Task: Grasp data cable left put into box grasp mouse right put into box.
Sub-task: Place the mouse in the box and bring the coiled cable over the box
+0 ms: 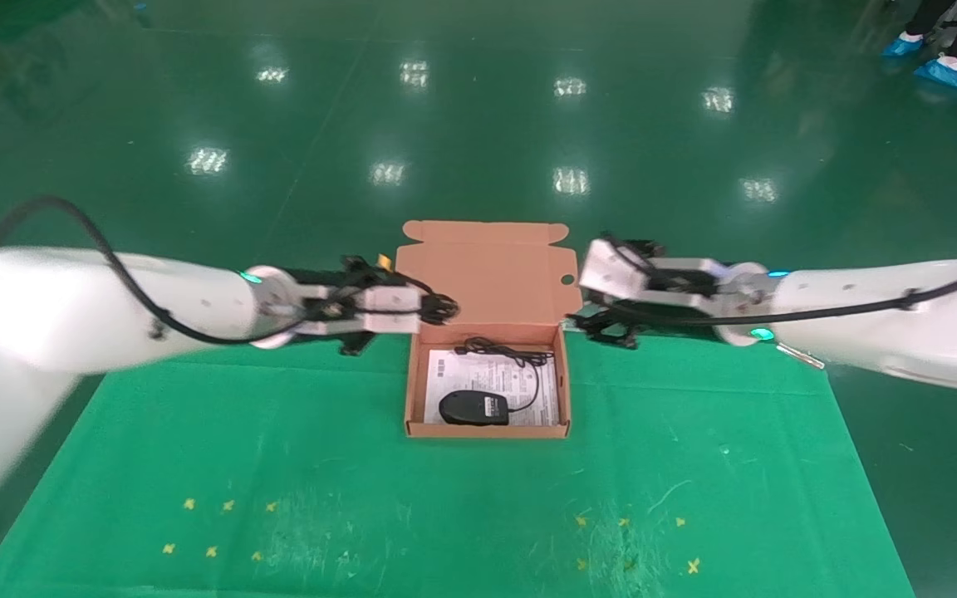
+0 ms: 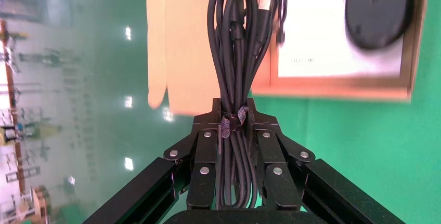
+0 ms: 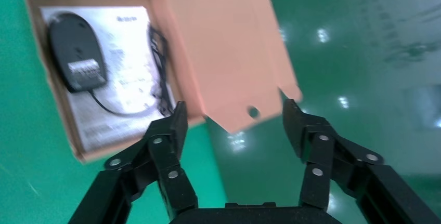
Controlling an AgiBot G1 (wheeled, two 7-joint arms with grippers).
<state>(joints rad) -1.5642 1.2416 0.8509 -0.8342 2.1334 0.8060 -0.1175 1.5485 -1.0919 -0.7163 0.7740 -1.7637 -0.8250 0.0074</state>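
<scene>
The orange-brown box (image 1: 414, 390) stands open at the back of the green cloth, its flap lid (image 1: 487, 270) up behind. The black mouse (image 1: 473, 408) lies inside on a white sheet, its cord (image 1: 520, 359) coiled toward the back; it also shows in the right wrist view (image 3: 77, 57). My left gripper (image 1: 444, 309) is shut on the data cable (image 2: 236, 37), a long black coil tied with a strap, held at the box's back left corner over the lid. My right gripper (image 3: 234, 115) is open and empty just right of the box's back right corner (image 1: 603, 322).
The green cloth (image 1: 279, 465) covers the table, with small yellow marks (image 1: 221, 527) near the front. Shiny green floor lies beyond the table's back edge. A person's feet in blue shoe covers (image 1: 948, 71) stand far back right.
</scene>
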